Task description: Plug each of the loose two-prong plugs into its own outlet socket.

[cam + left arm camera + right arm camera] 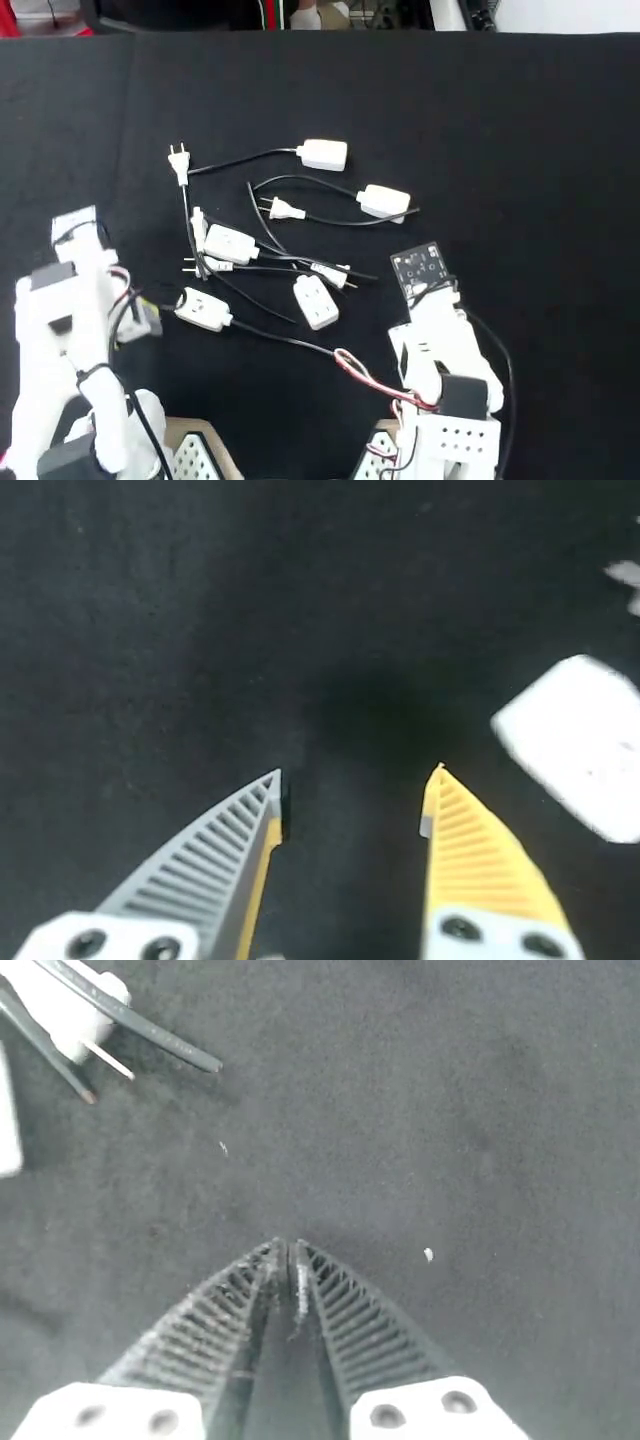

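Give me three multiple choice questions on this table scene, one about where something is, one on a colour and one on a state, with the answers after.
1. Where do the white plastic plugs and socket blocks on black cords lie on the black cloth-covered table?
A. mid-table, beyond both arms
B. at the far right edge
C. stacked on an arm's base

2. What colours are the left gripper and its ribbed fingers?
A. both black
B. one grey, one yellow
C. both red

3. What state is the black-fingered right gripper in?
A. wide open
B. shut on a plug
C. shut, holding nothing

Answers: 1 A, the high view shows them clustered mid-table; 2 B, the left wrist view shows one finger of each colour; 3 C, its tips meet over bare cloth.
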